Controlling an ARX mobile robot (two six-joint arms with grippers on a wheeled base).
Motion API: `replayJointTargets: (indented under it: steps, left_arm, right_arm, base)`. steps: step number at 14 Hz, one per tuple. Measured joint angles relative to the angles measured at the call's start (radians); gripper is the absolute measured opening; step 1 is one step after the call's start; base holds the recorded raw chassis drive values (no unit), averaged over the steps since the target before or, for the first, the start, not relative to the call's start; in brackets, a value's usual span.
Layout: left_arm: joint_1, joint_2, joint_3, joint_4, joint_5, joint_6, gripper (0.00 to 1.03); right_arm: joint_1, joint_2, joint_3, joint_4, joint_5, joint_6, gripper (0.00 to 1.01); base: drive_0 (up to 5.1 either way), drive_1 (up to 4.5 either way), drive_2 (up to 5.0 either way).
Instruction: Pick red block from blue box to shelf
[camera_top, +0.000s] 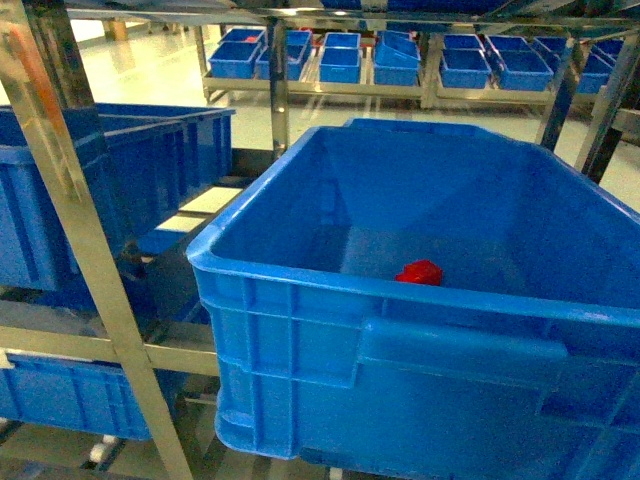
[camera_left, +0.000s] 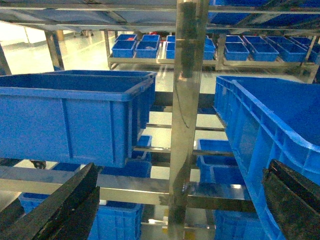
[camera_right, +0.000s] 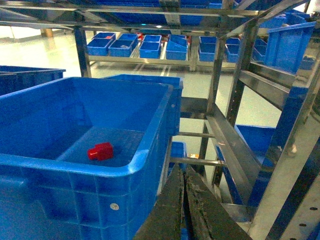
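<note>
The red block (camera_right: 100, 151) lies on its side on the floor of the blue box (camera_right: 150, 150), up and left of the right gripper (camera_right: 184, 210), its jaws pressed together outside the wall, nearer than the wide-open left gripper (camera_left: 180, 200) by the shelf (camera_left: 187, 100).

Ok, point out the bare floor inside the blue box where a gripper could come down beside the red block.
The red block lies near the front wall of the blue box, nothing else inside. Bare floor spreads behind it toward the far wall and to both sides. The strip between block and front wall is the tight spot.
</note>
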Motion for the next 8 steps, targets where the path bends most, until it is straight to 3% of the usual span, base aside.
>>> replayJointTargets:
  steps: [1,2,3,4,8]
  left_arm:
    - [0.000,0.000,0.000,0.000,0.000,0.000,0.98]
    - [0.000,0.000,0.000,0.000,0.000,0.000,0.98]
    - [0.000,0.000,0.000,0.000,0.000,0.000,0.98]
    - [0.000,0.000,0.000,0.000,0.000,0.000,0.98]
    - [0.000,0.000,0.000,0.000,0.000,0.000,0.98]
  right_arm:
    - [0.000,0.000,0.000,0.001,0.000,0.000,0.01]
    - [0.000,0.000,0.000,0.000,0.000,0.000,0.23]
    - [0.000,0.000,0.000,0.000,0.000,0.000,0.80]
    - [0.000,0.000,0.000,0.000,0.000,0.000,0.98]
    - [0.000,0.000,0.000,0.000,0.000,0.000,0.98]
  base:
    - [0.0,0.00,0.0]
    - [0.0,0.00,0.0]
    - [0.0,0.00,0.0]
    - [0.0,0.00,0.0]
    - [0.0,0.00,0.0]
